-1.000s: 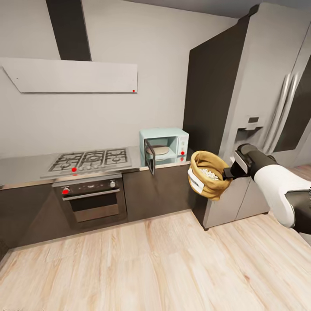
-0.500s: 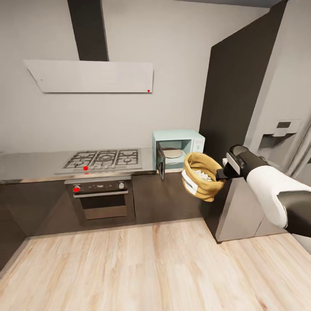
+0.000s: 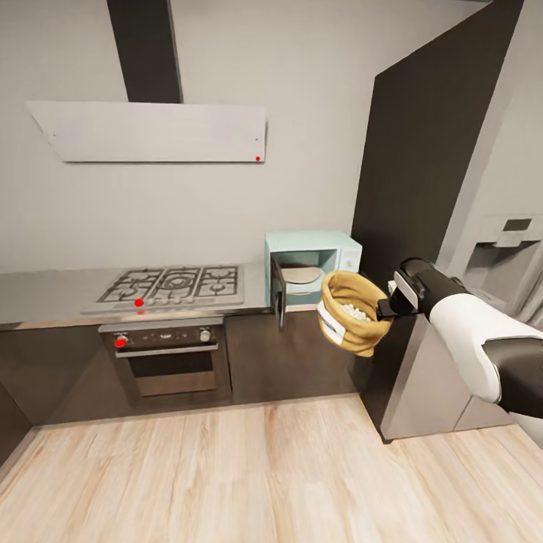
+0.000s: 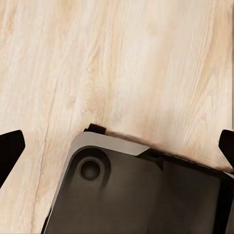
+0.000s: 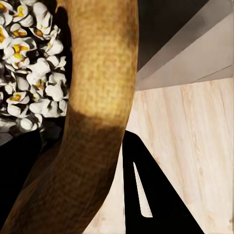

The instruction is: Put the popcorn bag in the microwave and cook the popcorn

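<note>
**Soft bag held by its rim**

The right hand (image 3: 386,305) is clamped on the rolled rim of the popcorn bag (image 3: 348,313), carried in the air before the open microwave (image 3: 311,264) at the surface's right end. The cloth looks light and floppy; the rim seems its firmest hold. The left hand (image 4: 117,146) is spread apart.

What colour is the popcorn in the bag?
White with yellow spots popcorn, clearest in the right wrist view.

Right arm (image 3: 483,339) extended forward, fingers (image 5: 146,195) clamped; left fingers (image 4: 9,151) spread wide.
</note>
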You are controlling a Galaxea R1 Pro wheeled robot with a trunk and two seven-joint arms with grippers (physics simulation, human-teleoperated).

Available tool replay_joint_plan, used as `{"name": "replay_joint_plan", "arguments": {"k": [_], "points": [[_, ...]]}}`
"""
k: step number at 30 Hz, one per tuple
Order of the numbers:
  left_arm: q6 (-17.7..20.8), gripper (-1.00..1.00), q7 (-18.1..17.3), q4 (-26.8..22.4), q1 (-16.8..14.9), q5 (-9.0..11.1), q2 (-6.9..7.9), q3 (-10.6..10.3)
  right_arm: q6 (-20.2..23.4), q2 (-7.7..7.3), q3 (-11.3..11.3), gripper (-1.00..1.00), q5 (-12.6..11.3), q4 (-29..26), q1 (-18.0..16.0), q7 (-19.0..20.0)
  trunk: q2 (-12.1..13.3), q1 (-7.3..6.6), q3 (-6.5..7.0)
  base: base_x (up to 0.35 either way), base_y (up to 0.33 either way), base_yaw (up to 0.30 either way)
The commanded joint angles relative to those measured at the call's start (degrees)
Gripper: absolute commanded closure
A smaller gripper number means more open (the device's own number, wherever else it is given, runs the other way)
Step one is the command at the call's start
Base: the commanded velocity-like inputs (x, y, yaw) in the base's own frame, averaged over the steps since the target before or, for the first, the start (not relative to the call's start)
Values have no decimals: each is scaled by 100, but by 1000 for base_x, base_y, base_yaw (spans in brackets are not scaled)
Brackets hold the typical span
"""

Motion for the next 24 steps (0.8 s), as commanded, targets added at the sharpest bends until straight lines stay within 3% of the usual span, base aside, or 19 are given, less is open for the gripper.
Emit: {"name": "replay_joint_plan", "arguments": {"k": [1,7,24], "points": [[-18,-100,1,5,-9,7,-2,12,24,-5,33,100,31,-9,-2,45,-12,6,-13,296,-223,216],[-18,-100,0,2,-5,5,-2,5,24,1,37,100,28,-9,2,43,-12,6,-13,217,-187,241],[-18,-100,-3,2,-4,4,-2,2,24,11,43,100,68,0,16,35,-12,6,-13,1,-1,2]]}}
